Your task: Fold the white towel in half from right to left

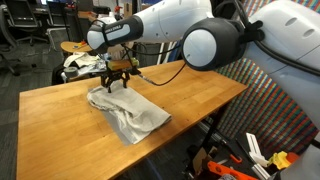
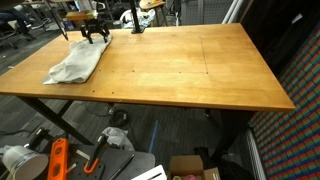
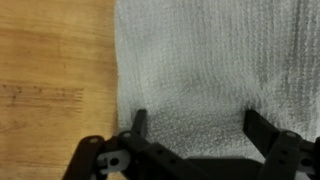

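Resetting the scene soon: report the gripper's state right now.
Gripper: open, jaws spread wide over the white towel, holding nothing.

table: wooden table (image 2: 200, 70) | beneath: cardboard box (image 2: 195, 168) | side stand: orange object (image 2: 57, 160)

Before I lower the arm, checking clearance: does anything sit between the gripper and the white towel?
Nothing visible does. The open gripper hangs right over the white towel, with only bare cloth beneath it.

The wooden surface (image 2: 190, 70) stands on dark legs (image 2: 45, 112). One item lies directly on it: the white towel (image 2: 76, 63), rumpled in loose folds, near one end and close to the edge.
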`<state>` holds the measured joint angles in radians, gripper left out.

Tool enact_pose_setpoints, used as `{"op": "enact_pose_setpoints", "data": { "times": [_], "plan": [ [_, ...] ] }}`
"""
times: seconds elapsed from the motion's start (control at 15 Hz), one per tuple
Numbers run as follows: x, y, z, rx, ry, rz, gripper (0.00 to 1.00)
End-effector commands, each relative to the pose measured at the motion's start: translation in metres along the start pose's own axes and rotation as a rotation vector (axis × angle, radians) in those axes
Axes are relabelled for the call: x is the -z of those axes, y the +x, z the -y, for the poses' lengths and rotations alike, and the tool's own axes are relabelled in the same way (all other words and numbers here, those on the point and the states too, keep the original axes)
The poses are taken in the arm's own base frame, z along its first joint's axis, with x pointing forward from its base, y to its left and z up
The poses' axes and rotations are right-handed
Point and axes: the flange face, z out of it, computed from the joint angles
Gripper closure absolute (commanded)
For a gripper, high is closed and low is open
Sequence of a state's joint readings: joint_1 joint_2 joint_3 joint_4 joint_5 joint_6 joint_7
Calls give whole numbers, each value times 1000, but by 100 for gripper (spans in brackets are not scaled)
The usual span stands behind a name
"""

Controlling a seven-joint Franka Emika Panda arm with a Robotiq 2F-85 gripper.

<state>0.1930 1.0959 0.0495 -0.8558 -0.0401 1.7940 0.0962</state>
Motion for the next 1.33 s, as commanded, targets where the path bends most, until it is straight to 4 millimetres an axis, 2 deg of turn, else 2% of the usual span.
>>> {"op": "enact_pose_setpoints", "data": {
  "times": [0.0,0.8,1.27],
  "plan": [
    [-1,1,-17,4,2,-8,0],
    [2,15,-87,-155,-3,-136,0],
    [7,16,-104,-209,-3,-168,0]
  ]
}}
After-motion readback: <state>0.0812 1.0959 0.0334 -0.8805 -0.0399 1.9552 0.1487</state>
